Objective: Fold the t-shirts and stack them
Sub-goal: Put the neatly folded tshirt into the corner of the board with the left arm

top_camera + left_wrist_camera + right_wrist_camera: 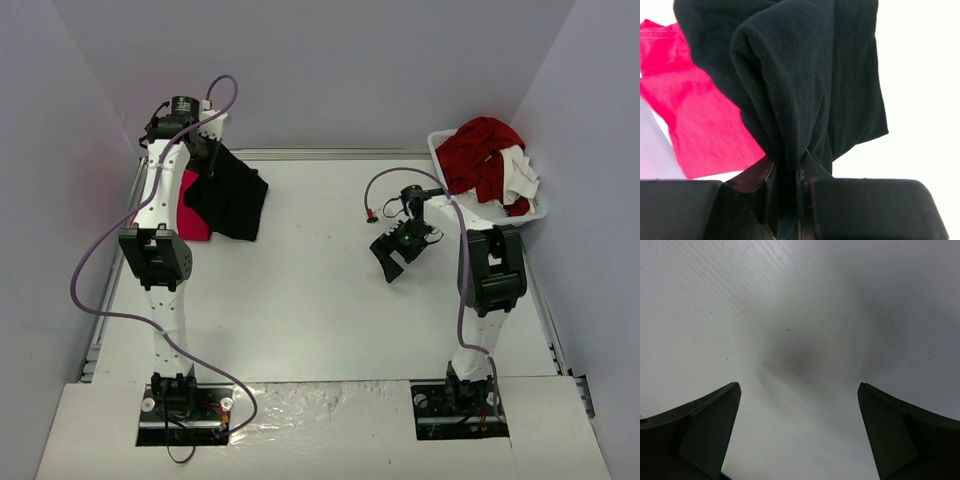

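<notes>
Black fingers point(865, 205) of the left hand point(800, 200) fill the foot of its wrist view, pinched shut on a gathered fold of the black shirt point(805, 90). From that pinch the cloth runs away in a bunched, rope-like hang, so its long axis goes straight from the grip towards the worktop point(320, 300). Just beside it, on the left, lies the pink shirt point(700, 115), flat as far as I can tell; whether the black hem rests on it or only next to it is not clear.

Overhead, both shirts sit at the far-left corner, under the raised left arm, which is plainly the nearer one. The right hand point(400, 245) hovers well apart, right of centre, its jaws spread wide and holding nothing. My judgement: the black shirt needs a second corner taken to spread it, and that corner lies to the left and farther back from the right hand.

Only the left wrist view shows the pinch itself. The right wrist view shows bare worktop alone between its fingers. Only the overhead view shows the basket point(540, 210) at the far right, with red cloth point(480, 150) and white cloth point(518, 175) heaped inside.
</notes>
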`<action>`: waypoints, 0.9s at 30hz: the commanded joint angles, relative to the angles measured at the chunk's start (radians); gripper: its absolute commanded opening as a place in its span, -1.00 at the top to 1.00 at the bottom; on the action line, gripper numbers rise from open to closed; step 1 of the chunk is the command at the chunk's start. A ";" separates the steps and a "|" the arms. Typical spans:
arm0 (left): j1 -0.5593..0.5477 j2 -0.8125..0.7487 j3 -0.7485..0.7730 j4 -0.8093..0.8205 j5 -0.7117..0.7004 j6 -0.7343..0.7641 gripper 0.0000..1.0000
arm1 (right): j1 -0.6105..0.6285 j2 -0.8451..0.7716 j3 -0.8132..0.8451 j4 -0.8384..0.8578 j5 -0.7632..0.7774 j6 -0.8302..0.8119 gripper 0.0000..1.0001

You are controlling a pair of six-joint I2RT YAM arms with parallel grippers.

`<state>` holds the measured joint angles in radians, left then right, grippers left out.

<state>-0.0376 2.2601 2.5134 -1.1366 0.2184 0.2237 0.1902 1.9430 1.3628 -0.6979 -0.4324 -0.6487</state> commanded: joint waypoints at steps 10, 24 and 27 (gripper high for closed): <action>0.027 -0.060 0.073 -0.020 -0.119 0.101 0.95 | 0.011 0.054 -0.016 -0.031 0.046 0.003 -1.00; 0.028 -0.074 0.127 -0.045 -0.151 0.108 0.95 | 0.032 0.091 -0.022 -0.025 0.095 0.011 -1.00; 0.027 -0.079 0.142 -0.051 -0.154 0.106 0.95 | 0.037 0.100 -0.024 -0.025 0.107 0.014 -1.00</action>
<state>-0.0154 2.2601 2.5935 -1.1778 0.0952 0.3149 0.2241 1.9747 1.3628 -0.6945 -0.3504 -0.6422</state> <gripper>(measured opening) 0.101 0.999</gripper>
